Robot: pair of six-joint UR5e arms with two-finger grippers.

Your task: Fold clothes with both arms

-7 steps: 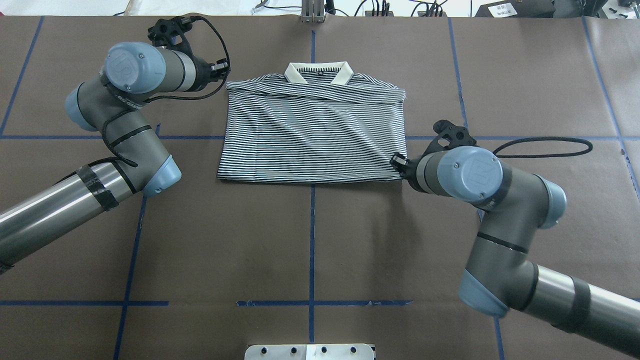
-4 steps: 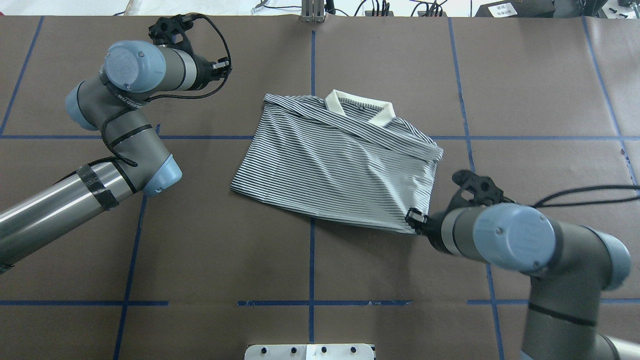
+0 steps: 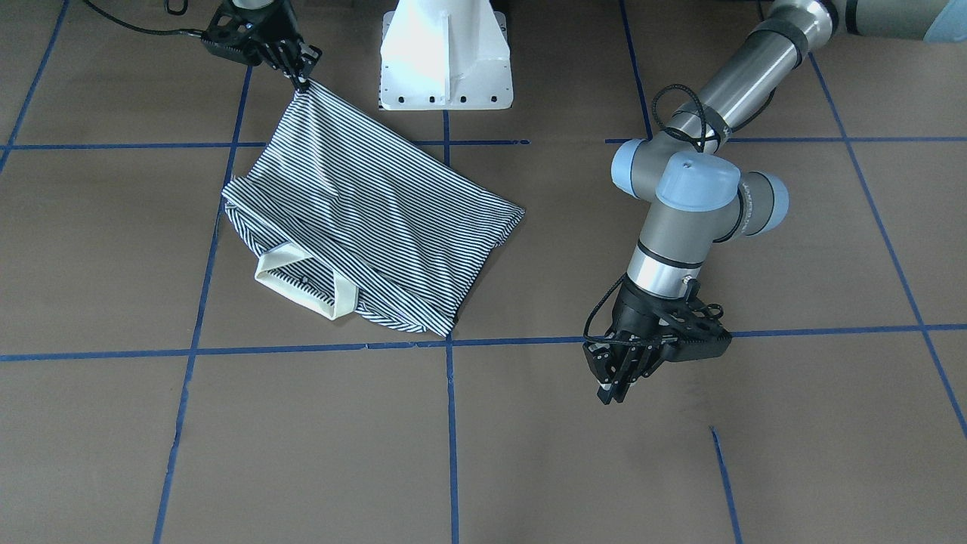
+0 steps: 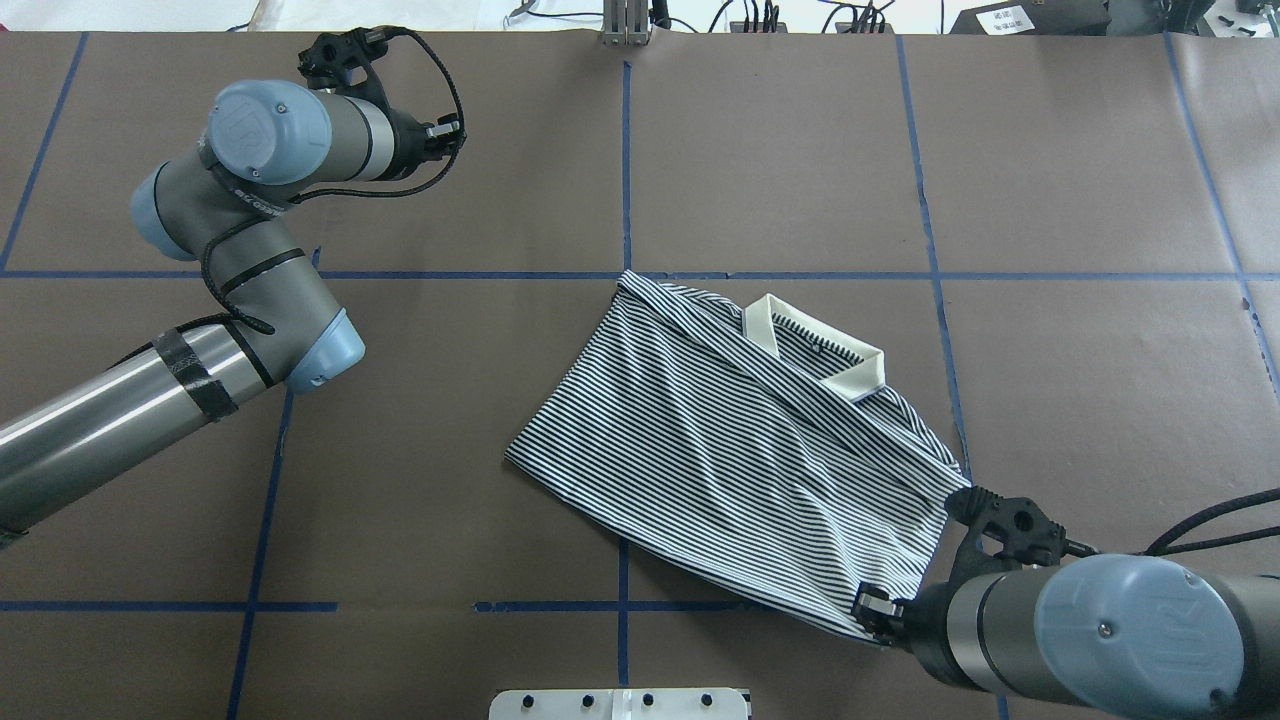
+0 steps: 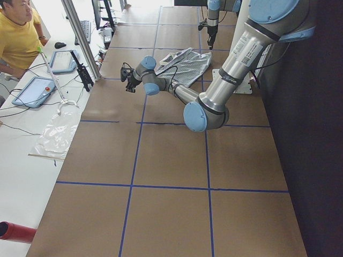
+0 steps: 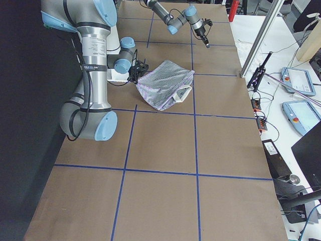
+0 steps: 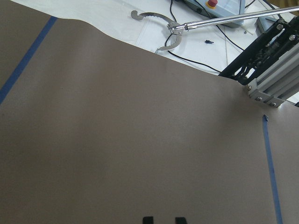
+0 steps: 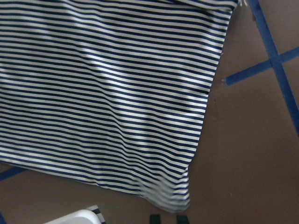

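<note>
The striped polo shirt (image 4: 740,460) lies folded and skewed on the brown table, cream collar (image 4: 815,355) toward the far right. It also shows in the front view (image 3: 363,204) and fills the right wrist view (image 8: 117,93). My right gripper (image 4: 875,610) is starting to open on the shirt's near right corner, close to the pedestal; in the front view it (image 3: 302,75) lifts that corner slightly. My left gripper (image 4: 445,135) hangs over bare table at the far left, well away from the shirt. In the front view it (image 3: 616,385) is empty with its fingers close together.
The white pedestal base (image 3: 446,60) stands just beside the held corner. Blue tape lines (image 4: 625,170) grid the brown table cover. An aluminium post (image 4: 625,25) stands at the far edge. An operator in yellow (image 5: 19,37) sits beyond the far edge by tablets.
My right gripper has dragged the shirt by its corner toward the near right, and the shirt has slid and turned with it. The left arm has not moved.
</note>
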